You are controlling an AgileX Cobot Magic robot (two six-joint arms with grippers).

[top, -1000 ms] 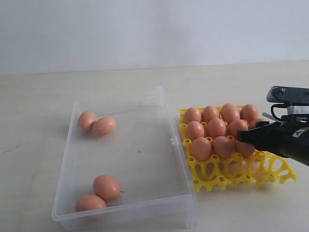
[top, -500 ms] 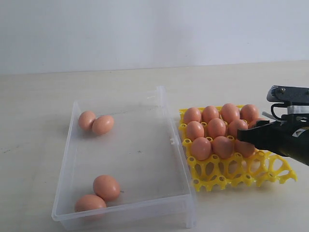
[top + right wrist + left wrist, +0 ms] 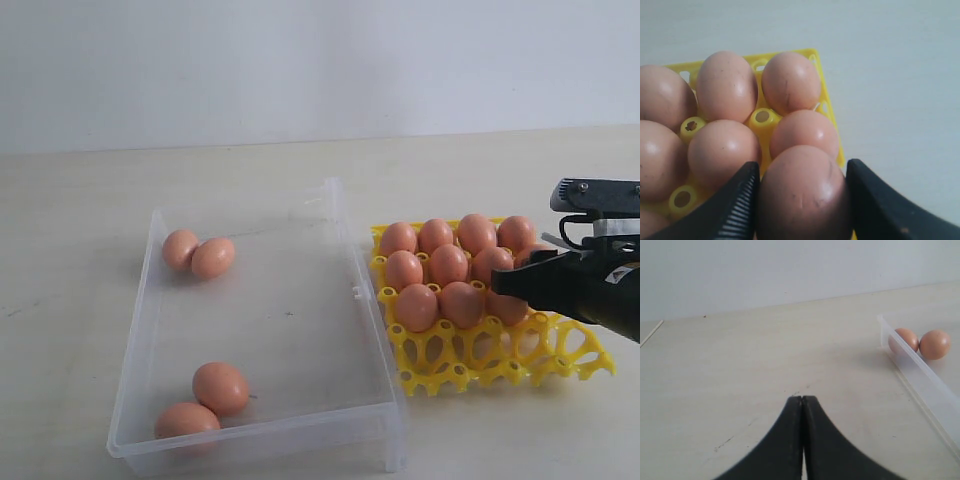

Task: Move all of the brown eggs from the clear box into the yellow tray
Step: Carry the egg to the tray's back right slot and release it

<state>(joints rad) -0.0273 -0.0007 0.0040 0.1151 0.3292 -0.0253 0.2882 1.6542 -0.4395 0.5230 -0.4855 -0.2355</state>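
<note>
Two brown eggs [image 3: 200,255] lie at the back left of the clear box [image 3: 370,330], and two more [image 3: 220,388] sit near its front wall. Right of the box, the yellow tray [image 3: 480,360] holds several brown eggs [image 3: 448,265] in its back rows. My right gripper [image 3: 802,166] is over the tray's right side, shut on one brown egg [image 3: 802,192], with both fingers touching the shell. The arm [image 3: 590,285] hides that egg's cup in the exterior view. My left gripper [image 3: 802,399] is shut and holds nothing, over bare table outside the box wall [image 3: 920,367].
The tray's front row of cups [image 3: 440,372] stands unfilled. Pale tabletop [image 3: 80,300] surrounds the box and tray, with a white wall behind. The left arm does not show in the exterior view.
</note>
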